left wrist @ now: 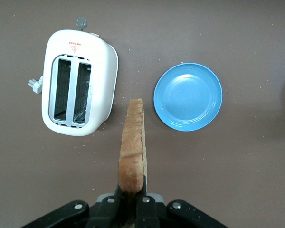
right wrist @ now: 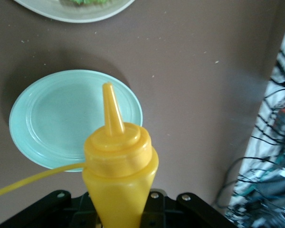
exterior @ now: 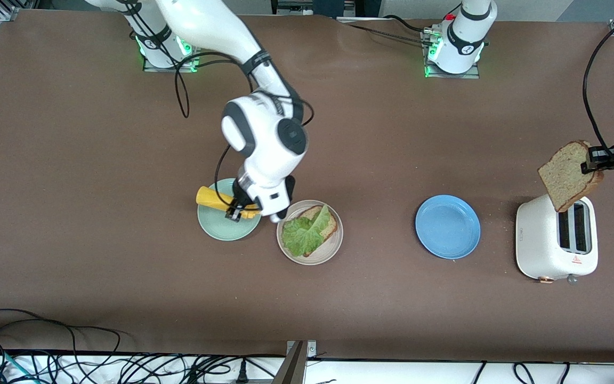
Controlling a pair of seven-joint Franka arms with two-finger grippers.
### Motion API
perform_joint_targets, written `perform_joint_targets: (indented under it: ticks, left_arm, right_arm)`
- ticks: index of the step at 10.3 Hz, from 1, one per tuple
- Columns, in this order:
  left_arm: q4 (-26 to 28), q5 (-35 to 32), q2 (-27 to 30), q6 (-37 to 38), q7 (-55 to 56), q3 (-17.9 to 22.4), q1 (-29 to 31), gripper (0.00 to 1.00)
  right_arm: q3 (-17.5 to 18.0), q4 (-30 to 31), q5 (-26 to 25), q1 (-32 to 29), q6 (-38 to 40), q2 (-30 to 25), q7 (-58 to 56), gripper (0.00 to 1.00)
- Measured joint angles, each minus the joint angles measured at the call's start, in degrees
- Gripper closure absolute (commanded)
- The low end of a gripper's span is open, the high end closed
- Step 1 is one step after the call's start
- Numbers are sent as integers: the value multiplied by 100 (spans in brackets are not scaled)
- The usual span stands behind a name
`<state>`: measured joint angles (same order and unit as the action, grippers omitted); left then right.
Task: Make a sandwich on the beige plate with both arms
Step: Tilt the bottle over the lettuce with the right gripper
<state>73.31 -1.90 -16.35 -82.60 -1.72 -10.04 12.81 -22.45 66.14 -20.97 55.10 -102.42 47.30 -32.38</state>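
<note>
Bread [exterior: 571, 176] hangs in the left end effector [exterior: 590, 160] over the toaster [exterior: 556, 245]; it must top the lettuce [exterior: 304, 233] on the beige plate [exterior: 333, 246]. Right end effector [exterior: 236, 210] grips the mustard [exterior: 219, 200] over the mint plate [exterior: 216, 226].

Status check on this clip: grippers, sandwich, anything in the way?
Left gripper shut on bread slice above toaster. Right gripper shut on mustard bottle over mint-green plate. Beige plate: bread and lettuce, path open.

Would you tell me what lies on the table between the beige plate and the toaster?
Only the blue plate lies between the beige plate and the toaster, as the front view shows.
</note>
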Motion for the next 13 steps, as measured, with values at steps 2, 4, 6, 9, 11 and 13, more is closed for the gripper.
perform_joint_targets:
  ticks: [2,4,6,9,11,13]
  left_arm:
    - [2,1,-2,0,10,-1,-1,96]
    - [3,8,-2,0,13,-1,-2,96]
    - [10,48,-9,0,17,-1,-2,96]
    - [19,52,-20,0,19,-1,-2,96]
    - [19,52,-24,0,20,-1,-3,96]
    - [20,75,-30,0,48,-12,-21,96]
  right_arm:
    - [3,1,-732,375,25,97,423,100]
    - [-2,1,-968,456,26,170,571,100]
    - [-45,1,-987,437,23,172,572,100]
    - [-132,-5,-872,418,23,142,573,100]
    - [-187,-20,-298,199,19,9,418,100]
    - [-208,-45,609,-211,4,-215,59,100]
